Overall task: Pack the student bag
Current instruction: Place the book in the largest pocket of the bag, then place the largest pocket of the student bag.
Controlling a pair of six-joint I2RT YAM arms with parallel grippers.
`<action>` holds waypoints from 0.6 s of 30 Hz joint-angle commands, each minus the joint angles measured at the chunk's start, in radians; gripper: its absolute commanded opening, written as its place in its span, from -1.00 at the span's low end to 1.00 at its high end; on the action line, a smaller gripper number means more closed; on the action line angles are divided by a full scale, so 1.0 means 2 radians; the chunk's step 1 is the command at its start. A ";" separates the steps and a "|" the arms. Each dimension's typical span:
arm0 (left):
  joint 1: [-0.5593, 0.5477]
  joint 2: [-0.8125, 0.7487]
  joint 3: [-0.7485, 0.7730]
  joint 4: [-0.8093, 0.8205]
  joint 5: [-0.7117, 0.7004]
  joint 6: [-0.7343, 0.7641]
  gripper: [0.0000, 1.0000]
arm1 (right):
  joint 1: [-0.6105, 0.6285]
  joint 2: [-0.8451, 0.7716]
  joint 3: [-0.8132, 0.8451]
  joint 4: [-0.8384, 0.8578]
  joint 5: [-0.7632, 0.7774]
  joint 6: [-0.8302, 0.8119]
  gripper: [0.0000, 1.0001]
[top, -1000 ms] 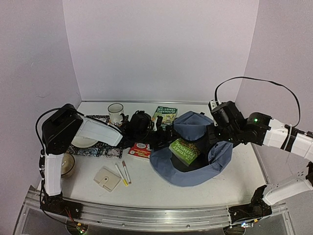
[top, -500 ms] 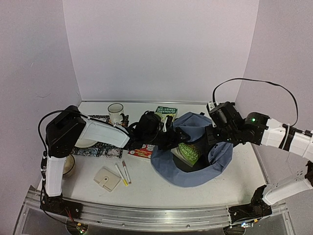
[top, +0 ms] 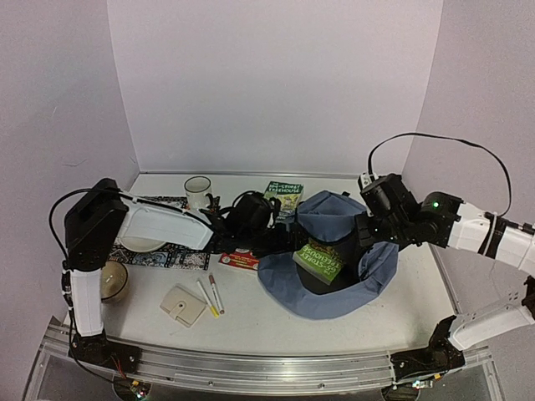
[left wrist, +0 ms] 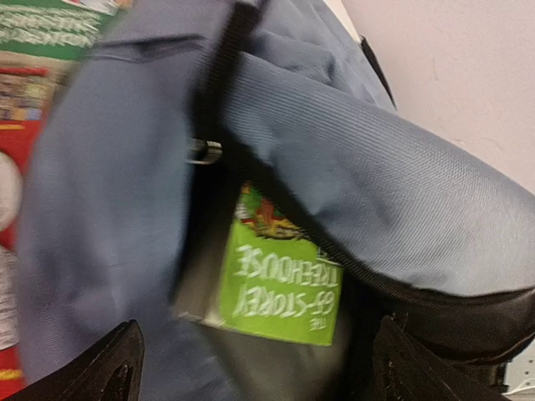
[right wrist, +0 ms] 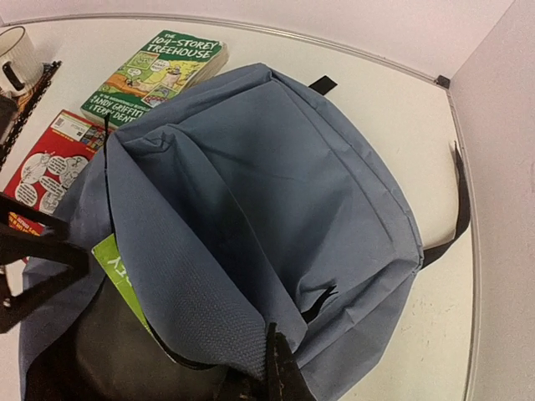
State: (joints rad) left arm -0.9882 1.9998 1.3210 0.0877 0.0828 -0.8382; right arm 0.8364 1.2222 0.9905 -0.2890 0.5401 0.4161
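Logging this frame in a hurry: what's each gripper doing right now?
Left gripper: open, holding nothing.
Right gripper: closed on the fabric edge of the student bag.

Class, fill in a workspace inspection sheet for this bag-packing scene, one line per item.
Surface: white table, crowded on the left.
Job's things: student bag open, green book partly inside.
Clutter: second book, red book, mug, pens, wallet.
Grippers: left gripper open at the bag's mouth; right gripper pinching the bag's rim.
Cables: black cable arching over the right arm.
Surroundings: plain walls.
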 commanded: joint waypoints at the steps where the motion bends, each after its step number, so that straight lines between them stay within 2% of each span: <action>1: 0.000 -0.083 -0.026 -0.062 -0.087 0.043 0.97 | -0.015 -0.028 -0.003 -0.018 0.038 -0.003 -0.95; 6: 0.001 -0.113 -0.044 -0.111 -0.138 0.062 0.99 | -0.035 -0.042 -0.010 -0.031 0.042 -0.012 -0.91; 11: 0.000 -0.127 -0.058 -0.130 -0.150 0.067 0.99 | -0.063 -0.070 -0.023 -0.040 0.033 -0.022 -0.87; 18: 0.009 -0.127 -0.069 -0.145 -0.168 0.065 0.99 | -0.065 -0.060 -0.021 -0.034 -0.102 -0.038 -0.38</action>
State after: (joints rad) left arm -0.9870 1.7855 1.1845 -0.1725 -0.2113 -0.7246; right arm 0.7078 1.0917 0.9440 -0.3477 0.4801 0.3610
